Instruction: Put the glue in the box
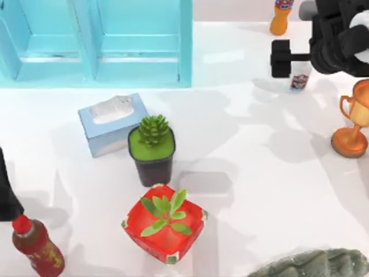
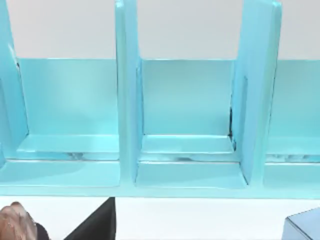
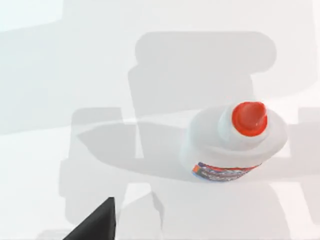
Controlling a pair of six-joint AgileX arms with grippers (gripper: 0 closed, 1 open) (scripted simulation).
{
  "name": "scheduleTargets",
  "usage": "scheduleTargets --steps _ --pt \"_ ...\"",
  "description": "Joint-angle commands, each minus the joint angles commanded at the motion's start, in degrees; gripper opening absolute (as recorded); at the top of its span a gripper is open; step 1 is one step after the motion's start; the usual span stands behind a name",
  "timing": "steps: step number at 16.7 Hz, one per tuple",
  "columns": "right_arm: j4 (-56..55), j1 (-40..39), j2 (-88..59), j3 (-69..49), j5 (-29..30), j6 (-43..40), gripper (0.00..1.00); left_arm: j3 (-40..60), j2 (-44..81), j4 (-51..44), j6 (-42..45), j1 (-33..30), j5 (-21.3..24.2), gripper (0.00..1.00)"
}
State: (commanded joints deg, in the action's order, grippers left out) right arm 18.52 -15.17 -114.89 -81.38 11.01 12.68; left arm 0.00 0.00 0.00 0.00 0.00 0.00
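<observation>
- Glue [image 1: 299, 79]: stands upright on the table [image 1: 253, 173], far right, near the back edge. In the top view its upper part is covered by the right arm; the lower body with the blue-and-red label shows beneath.
- Right wrist view: glue [image 3: 235, 142] seen from above, red cap [image 3: 248, 118] up, label on the lower side, nothing touching it.
- Right gripper [image 1: 281, 58]: hovers over the glue at the far right. A dark block juts toward the table's left, just beside the bottle. Whether its fingers are open or closed cannot be told. One dark finger [image 3: 95, 224] shows at the edge of the right wrist view, well apart from the glue.
- Box [image 1: 98, 40]: light blue, open compartments split by upright dividers, along the back left of the table. Well apart from the glue.
- Left wrist view: faces the box [image 2: 185, 125]; three compartments visible.
- Left arm [image 1: 7, 193]: parked at the left edge of the table, near the front. Finger state cannot be told.
- Other items, top view: orange bottle [image 1: 281, 16] behind the glue at the back edge; trophy [image 1: 354, 118] at the right edge, nearer than the glue; tissue box [image 1: 112, 123] left of centre; cactus pot [image 1: 152, 147] touching or just beside it; red planter [image 1: 164, 222] in front; sauce bottle [image 1: 36, 245] front left; grey-green object [image 1: 314, 264] front right.
</observation>
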Motion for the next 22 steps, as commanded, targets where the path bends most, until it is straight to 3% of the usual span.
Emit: scheduleTargets --steps 10,15,22 --pt "-7.2 1.9 -17.9 -9.9 -0.9 -1.4 1.00 0.0 0.0 0.0 0.0 0.0 0.0 1.00" --pt "-8.1 2.0 -19.2 -10.3 -0.9 -1.5 1.00 0.0 0.0 0.0 0.0 0.0 0.0 1.00" --pt "-8.1 2.0 -19.2 -10.3 -0.9 -1.5 0.47 0.0 0.0 0.0 0.0 0.0 0.0 1.00"
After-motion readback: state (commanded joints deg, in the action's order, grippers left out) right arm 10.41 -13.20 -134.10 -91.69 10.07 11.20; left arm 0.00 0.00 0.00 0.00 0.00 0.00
